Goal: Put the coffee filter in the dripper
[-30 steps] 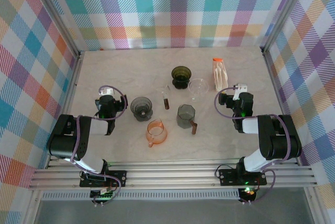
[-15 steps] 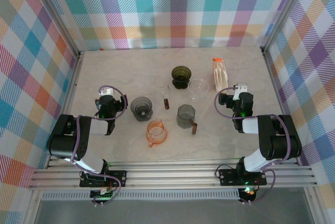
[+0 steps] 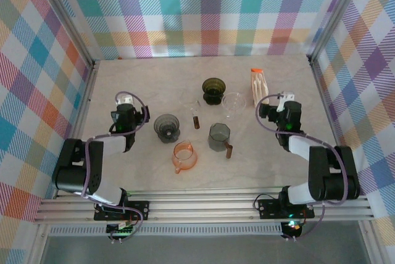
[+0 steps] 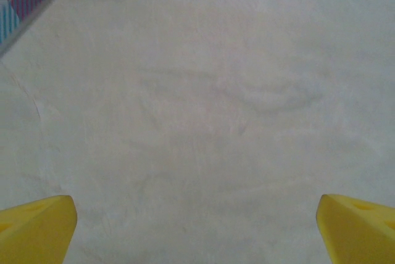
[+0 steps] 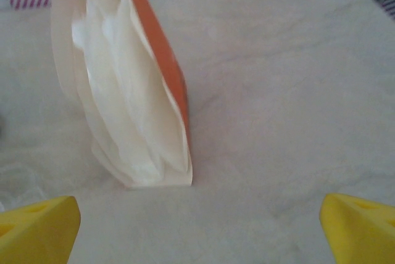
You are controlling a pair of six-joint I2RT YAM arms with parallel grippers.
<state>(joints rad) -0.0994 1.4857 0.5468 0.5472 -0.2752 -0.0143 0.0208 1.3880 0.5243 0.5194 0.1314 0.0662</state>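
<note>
Filter pack (image 5: pixel 123 97) stands upright by the worktop's (image 3: pixel 148 79) far right edge, just ahead-left of my right gripper (image 5: pixel 197 222), jaws apart, empty. Left gripper (image 3: pixel 125 101) likewise apart, well off.

We see a pale marbled counter (image 3: pixel 136 79) enclosed by bright plaid walls (image 3: pixel 203 11), with metal rails (image 3: pixel 203 208) in front.
</note>
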